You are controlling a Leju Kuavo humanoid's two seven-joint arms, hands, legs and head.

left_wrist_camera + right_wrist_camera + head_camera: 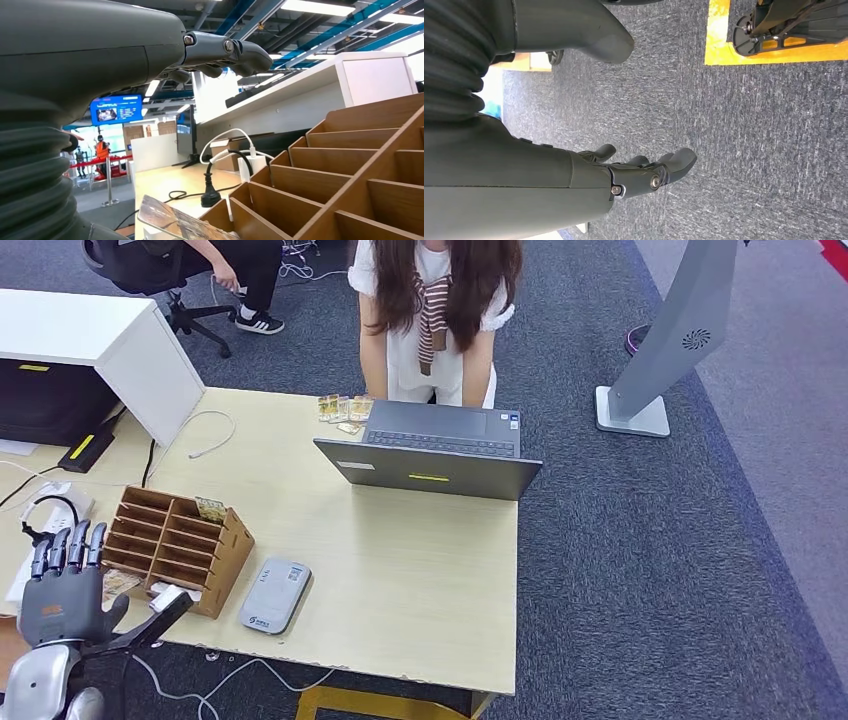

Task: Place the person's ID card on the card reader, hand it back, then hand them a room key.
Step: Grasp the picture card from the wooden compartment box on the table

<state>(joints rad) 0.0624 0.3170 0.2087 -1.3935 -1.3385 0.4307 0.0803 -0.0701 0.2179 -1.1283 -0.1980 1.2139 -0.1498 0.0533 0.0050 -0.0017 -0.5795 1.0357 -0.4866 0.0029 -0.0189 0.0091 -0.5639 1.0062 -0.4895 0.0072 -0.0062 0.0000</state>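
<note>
A: At the near left corner of the table (400, 580), what is the left hand (68, 585) doing?

B: It is raised with its back to the camera, fingers (70, 543) straight and apart, thumb out toward the wooden rack (180, 545) — slack, holding nothing.

A: And just right of it?

B: The rack of slots, with some cards (211, 510) in an upper slot. Beside it the grey card reader (275, 595) lies flat near the table's front edge, nothing on it.

A: Further along?

B: A laptop (432, 452) stands open toward the person (435, 310) behind the table, a few small packets (342, 408) at its left. I cannot make out an ID card.

A: The right hand (624, 175)?

B: It hangs over the grey carpet (749, 150) — fingers loosely curved and apart, gripping nothing.
</note>
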